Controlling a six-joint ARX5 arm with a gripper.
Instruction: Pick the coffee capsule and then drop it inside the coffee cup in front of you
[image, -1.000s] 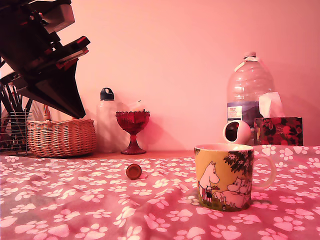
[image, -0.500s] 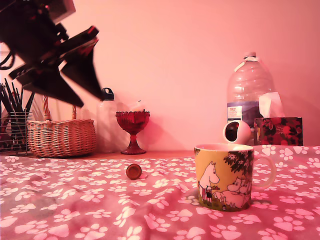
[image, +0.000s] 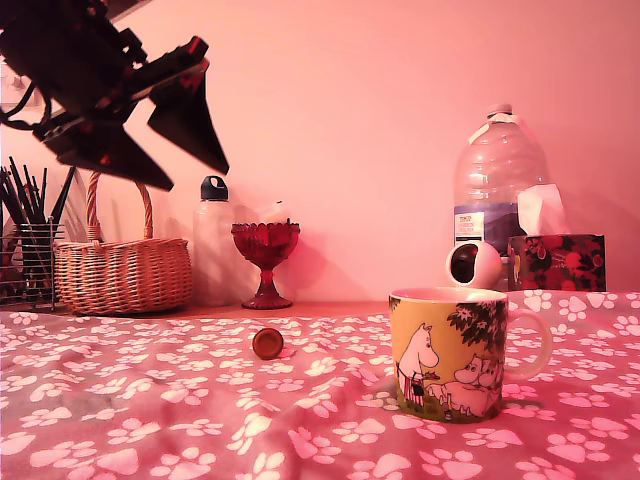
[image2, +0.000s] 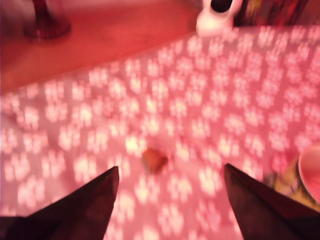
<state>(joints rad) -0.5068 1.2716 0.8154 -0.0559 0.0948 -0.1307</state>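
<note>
pincer (image: 190, 160) high in the air at the exterior view's upper left, two dark pointed fingers (image: 190, 115) spread apart, nothing between them. the wrist view is blurred but shows the same: both fingers wide apart with bare cloth in the gap.

coffee capsule (image: 267, 343) lies on its side on the pink paw-print cloth (image: 150, 400) covering the bench, dark round end facing the exterior camera. it is well below the pincer and apart from it. in the wrist view the coffee capsule (image2: 154, 159) appears as a small brown blur between the two fingers, further out on the cloth.

coffee cup (image: 455, 353) stands upright on the cloth toward the exterior view's right, handle pointing right, well apart from the capsule. its rim just shows at the edge of the wrist view.

along the back: wicker basket (image: 122, 270), red goblet (image: 265, 262), large water bottle (image: 497, 195), white ball-shaped object (image: 472, 266).
</note>
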